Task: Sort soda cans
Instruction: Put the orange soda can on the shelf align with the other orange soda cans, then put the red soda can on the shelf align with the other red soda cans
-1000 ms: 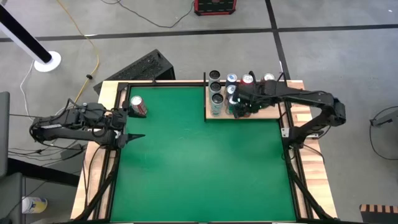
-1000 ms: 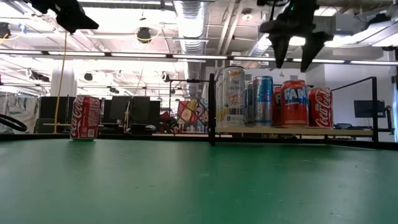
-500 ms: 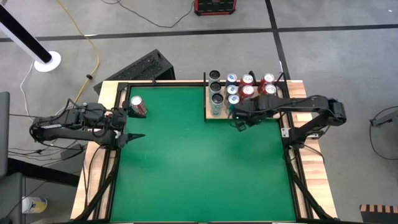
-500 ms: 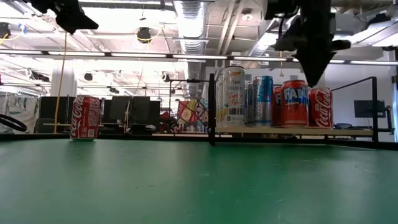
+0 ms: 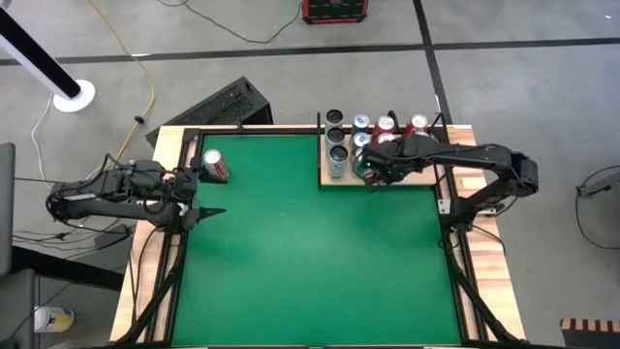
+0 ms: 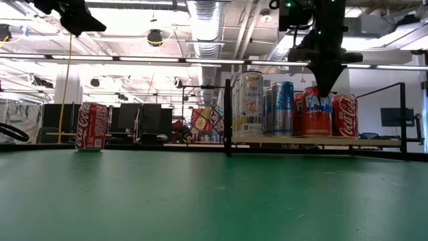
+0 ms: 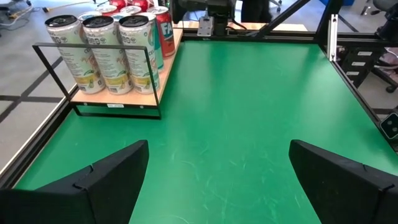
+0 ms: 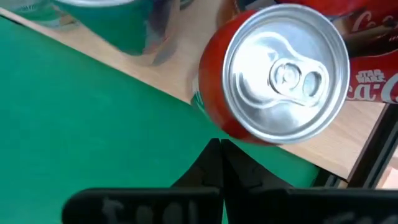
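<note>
Close view down onto a red soda can [image 8: 273,81] on a wooden tray [image 8: 168,78].
Its silver top faces the camera. The right gripper [image 8: 219,163] has its dark fingers pressed together above green table [image 8: 81,118], just beside the can.

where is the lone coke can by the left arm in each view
High view: lone coke can at the mat's far left corner, beside the left gripper.
Low view: standing at left.
Left wrist view: not in it.
Right wrist view: not in it.
Shared landmark: the wooden tray of cans, at right in the low view.
</note>
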Motion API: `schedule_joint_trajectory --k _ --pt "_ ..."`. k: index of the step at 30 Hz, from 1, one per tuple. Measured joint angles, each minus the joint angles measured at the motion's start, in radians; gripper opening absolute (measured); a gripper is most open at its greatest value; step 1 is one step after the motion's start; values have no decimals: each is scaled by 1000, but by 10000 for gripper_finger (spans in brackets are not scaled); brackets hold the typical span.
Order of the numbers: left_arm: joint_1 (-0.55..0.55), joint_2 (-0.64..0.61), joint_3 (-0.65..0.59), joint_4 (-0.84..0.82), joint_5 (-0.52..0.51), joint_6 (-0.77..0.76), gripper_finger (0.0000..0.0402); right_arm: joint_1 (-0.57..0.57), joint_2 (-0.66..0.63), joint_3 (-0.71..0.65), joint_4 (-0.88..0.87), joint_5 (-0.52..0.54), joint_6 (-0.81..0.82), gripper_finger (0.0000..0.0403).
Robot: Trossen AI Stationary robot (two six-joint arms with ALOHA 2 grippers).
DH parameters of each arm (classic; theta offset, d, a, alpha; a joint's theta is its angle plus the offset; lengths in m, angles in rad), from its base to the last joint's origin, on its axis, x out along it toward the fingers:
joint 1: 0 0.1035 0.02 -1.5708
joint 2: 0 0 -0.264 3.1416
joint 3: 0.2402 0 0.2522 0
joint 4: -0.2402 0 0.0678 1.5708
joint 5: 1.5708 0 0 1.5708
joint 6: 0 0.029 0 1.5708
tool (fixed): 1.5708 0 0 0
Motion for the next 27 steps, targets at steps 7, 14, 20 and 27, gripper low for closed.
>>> schedule_joint_trajectory --k 7,14,20,27 --pt "0 0 0 0 0 0 373 -30 0 0 25 -1 -40 19" --pt "0 0 0 -1 0 -1 373 -40 0 0 25 -2 -46 19" --pt "0 0 0 -14 -1 -26 373 26 -1 0 23 -85 -42 20" --pt "5 70 0 -152 -257 -122 373 245 -35 1 27 -90 67 21"
